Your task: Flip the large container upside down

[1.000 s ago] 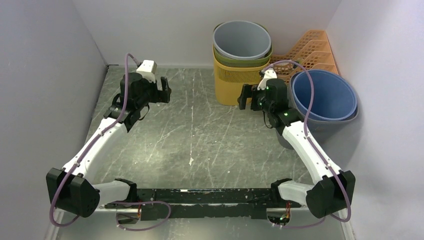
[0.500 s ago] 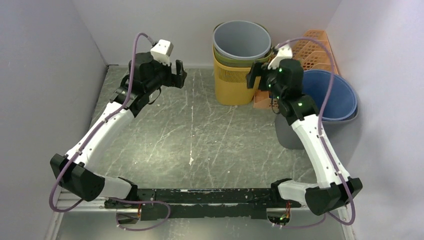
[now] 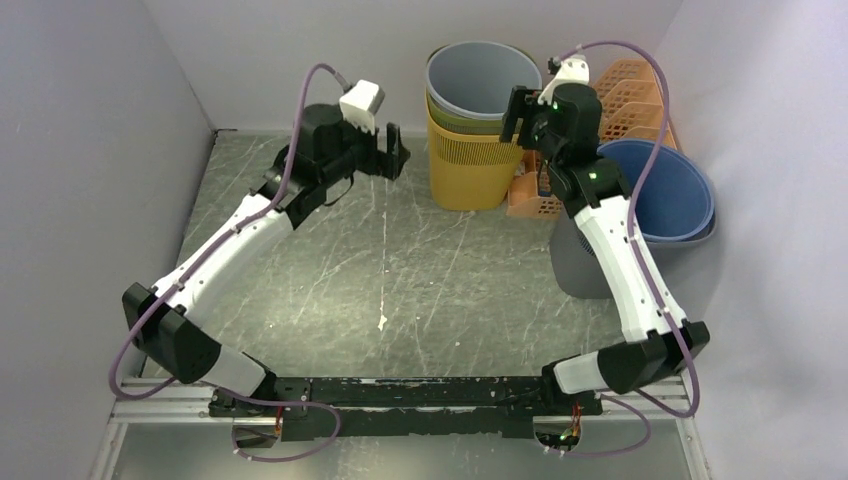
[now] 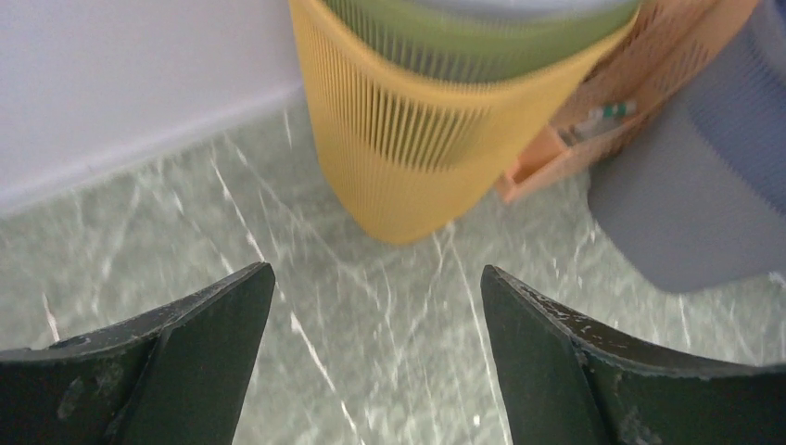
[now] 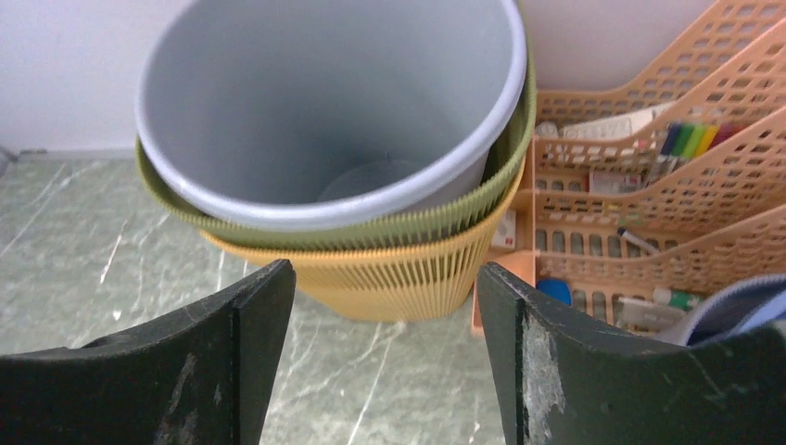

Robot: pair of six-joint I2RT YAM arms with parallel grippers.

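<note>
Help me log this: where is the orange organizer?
In the top view the organizer stands far right at the back wall, between the yellow basket and the blue bin.

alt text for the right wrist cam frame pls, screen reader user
Three nested bins stand upright just beyond the open right gripper: a grey bin inside a green basket inside a yellow basket. An orange mesh organizer holding pens sits at their right, on a green marbled table.
</note>
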